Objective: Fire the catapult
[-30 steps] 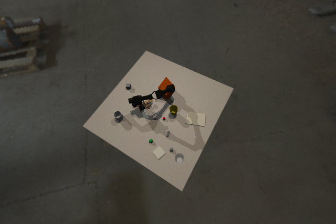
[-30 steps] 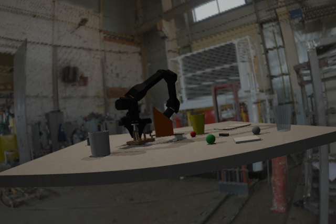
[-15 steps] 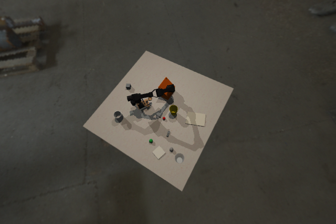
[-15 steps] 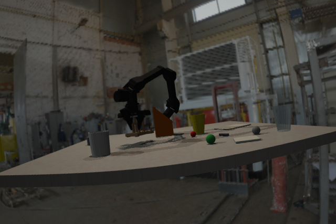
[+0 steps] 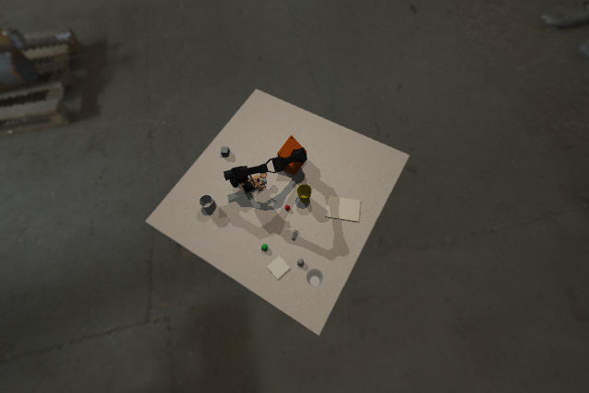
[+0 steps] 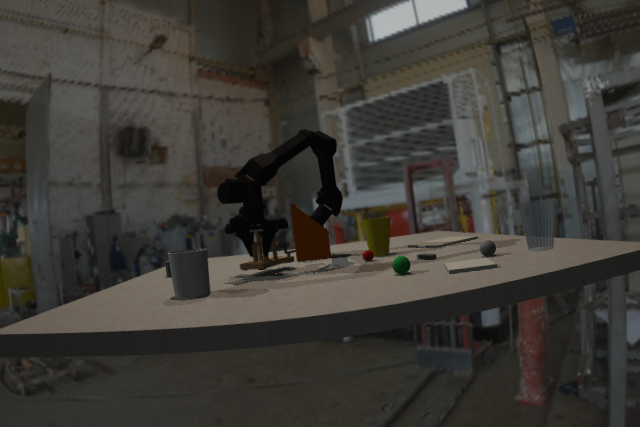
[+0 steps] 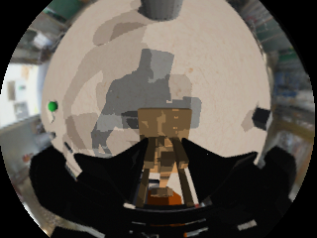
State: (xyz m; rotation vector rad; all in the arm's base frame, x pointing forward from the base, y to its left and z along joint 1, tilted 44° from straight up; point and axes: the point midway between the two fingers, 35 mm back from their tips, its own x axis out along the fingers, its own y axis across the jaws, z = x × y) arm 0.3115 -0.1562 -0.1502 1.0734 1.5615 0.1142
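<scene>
My gripper [image 5: 248, 186] [image 6: 258, 249] [image 7: 164, 141] is shut on the wooden catapult [image 5: 259, 182] [image 6: 268, 261] [image 7: 164, 120]. The catapult is slightly above the table, tilted, with its shadow beneath. Its cup and arm are partly hidden. A pale grey mug [image 5: 206, 202] [image 6: 190, 274] [image 7: 161, 7] stands upright near the table's left corner. No plainly white mug shows in the dim light. A red ball [image 5: 287, 208] [image 6: 367, 255], a green ball [image 5: 264, 247] [image 6: 401, 265] [image 7: 52, 106] and a grey ball [image 5: 300, 261] [image 6: 487, 248] lie on the table, apart from the catapult.
An orange wedge [image 5: 288, 148] [image 6: 310, 241] stands by the arm's base. A yellow cup [image 5: 304, 192] [image 6: 377, 236] is near the red ball. A clear ribbed cup [image 5: 314, 277] [image 6: 539, 228], two flat pale tiles [image 5: 278, 268] [image 5: 343, 209], a small block [image 5: 294, 235] and a dark cube [image 5: 225, 151] [image 7: 262, 118] also lie around.
</scene>
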